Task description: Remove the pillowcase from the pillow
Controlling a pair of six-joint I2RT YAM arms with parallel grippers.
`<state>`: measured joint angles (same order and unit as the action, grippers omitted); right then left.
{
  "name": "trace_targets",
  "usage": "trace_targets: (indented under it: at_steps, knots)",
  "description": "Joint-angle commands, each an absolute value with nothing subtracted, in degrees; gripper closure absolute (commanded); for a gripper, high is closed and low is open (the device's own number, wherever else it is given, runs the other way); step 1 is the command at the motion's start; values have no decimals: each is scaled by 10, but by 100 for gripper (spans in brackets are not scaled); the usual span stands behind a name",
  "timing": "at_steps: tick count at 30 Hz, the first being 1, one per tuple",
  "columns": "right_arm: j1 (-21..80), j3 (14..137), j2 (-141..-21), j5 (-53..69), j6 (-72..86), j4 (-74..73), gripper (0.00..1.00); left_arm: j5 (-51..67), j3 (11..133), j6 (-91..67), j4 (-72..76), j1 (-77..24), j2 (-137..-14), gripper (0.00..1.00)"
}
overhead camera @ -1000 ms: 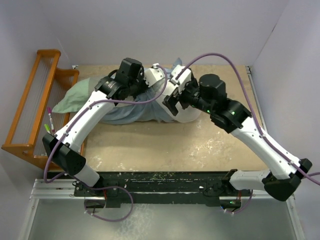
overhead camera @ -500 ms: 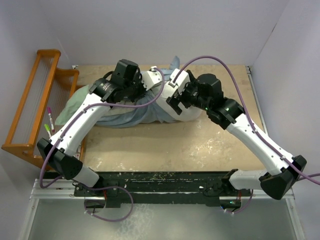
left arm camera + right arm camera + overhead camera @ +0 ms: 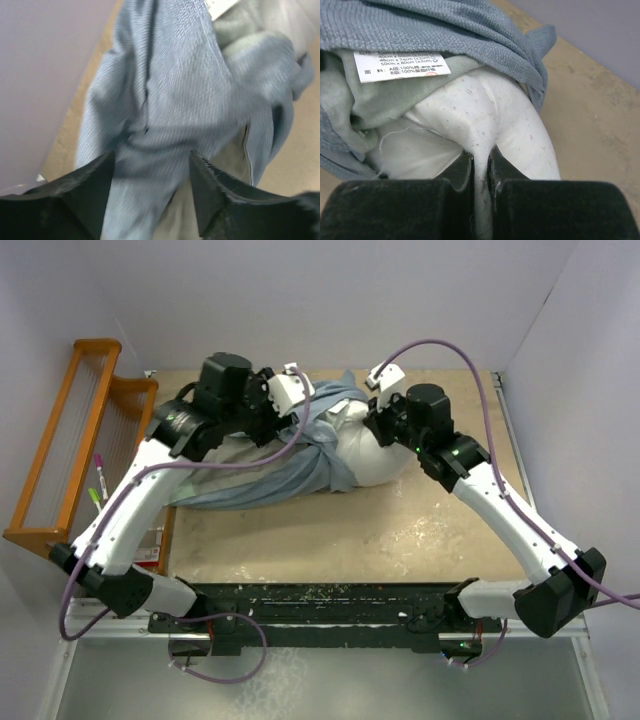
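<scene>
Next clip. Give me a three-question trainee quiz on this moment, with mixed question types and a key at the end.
1. True or false: the right tool pinches the pillow's white fabric.
2. What stands at the table's left edge? A) wooden rack B) bucket C) laptop
3. What colour is the pillowcase side that faces the top camera?
Key: 1 true; 2 A; 3 grey-blue.

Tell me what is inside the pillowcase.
The pillow: its white end sticks out of the pillowcase, pinched by the right gripper. How far it reaches inside is covered by cloth.
</scene>
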<state>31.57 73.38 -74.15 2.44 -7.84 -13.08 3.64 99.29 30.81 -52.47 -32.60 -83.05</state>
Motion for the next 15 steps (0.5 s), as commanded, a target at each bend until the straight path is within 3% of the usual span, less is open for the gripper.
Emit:
trace_targets:
  at_steps: [1, 7, 15]
  knots:
    - [285, 806, -709, -43, 13, -47, 100, 75, 1043, 324, -530, -325, -758, 31]
    - [275, 852, -722, -47, 35, -60, 100, 37, 971, 396, -598, -325, -709, 27]
    - [265, 804, -690, -37, 29, -36, 100, -62, 781, 489, -518, -315, -635, 27]
